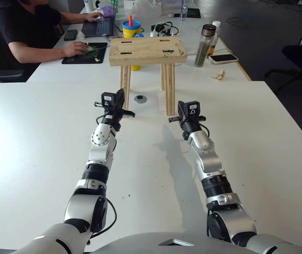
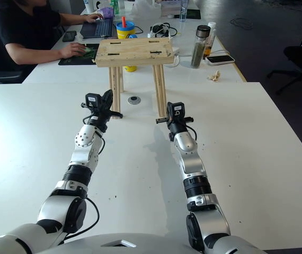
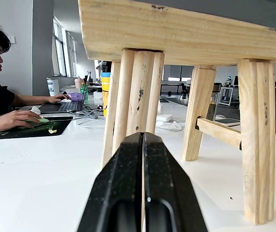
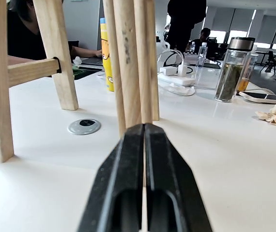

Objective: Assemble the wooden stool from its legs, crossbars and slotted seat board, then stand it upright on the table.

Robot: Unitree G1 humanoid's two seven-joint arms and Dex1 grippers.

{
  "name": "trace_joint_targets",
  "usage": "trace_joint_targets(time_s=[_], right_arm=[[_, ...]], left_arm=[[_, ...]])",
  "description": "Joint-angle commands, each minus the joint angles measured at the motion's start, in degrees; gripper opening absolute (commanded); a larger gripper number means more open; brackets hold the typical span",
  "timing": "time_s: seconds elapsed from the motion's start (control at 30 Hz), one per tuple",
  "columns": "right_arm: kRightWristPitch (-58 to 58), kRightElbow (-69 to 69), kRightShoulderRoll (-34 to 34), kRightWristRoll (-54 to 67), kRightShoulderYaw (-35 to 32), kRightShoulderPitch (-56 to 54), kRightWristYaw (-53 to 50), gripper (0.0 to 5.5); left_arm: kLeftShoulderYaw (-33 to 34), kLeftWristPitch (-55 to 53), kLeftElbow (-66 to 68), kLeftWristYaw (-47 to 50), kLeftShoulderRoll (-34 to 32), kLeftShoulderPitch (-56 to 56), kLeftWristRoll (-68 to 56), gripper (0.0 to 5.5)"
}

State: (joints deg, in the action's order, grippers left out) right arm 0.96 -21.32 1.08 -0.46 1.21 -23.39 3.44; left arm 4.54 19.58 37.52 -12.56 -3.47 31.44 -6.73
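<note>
the stool [image 1: 147, 51] is seen standing upright on the white worktop [image 1: 34, 148] in the upper centre of the frame. the left jaws and right jaws are clenched on nothing, just below its front legs.

The stool [image 1: 148, 51] stands upright on the bench [image 1: 257, 137] — left gripper [image 3: 143, 140] just before its left front leg, right gripper [image 4: 144, 128] before its right, seemingly not touching.

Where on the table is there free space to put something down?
Bare: the near table, wide patches left of the left gripper and right of the right gripper. Crowded: around the stool, and the far table with laptop, bottle and cables.
</note>
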Motion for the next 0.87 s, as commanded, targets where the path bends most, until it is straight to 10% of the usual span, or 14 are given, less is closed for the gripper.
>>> trace_joint_targets(time_s=[0.03,0.87], right_arm=[[1.4,-2.2,-0.6,-0.7,0.4,-2.8,-0.6,0.00],[7.2,-18.2,-1.8,-0.2,-0.7,-10.0,1.4,0.00]], left_arm=[[-0.2,-0.6,0.1,-0.4,-0.7,0.4,0.6,0.03],[-4.0,-4.0,24.0,-5.6,-2.8,17.6,5.9,0.03]])
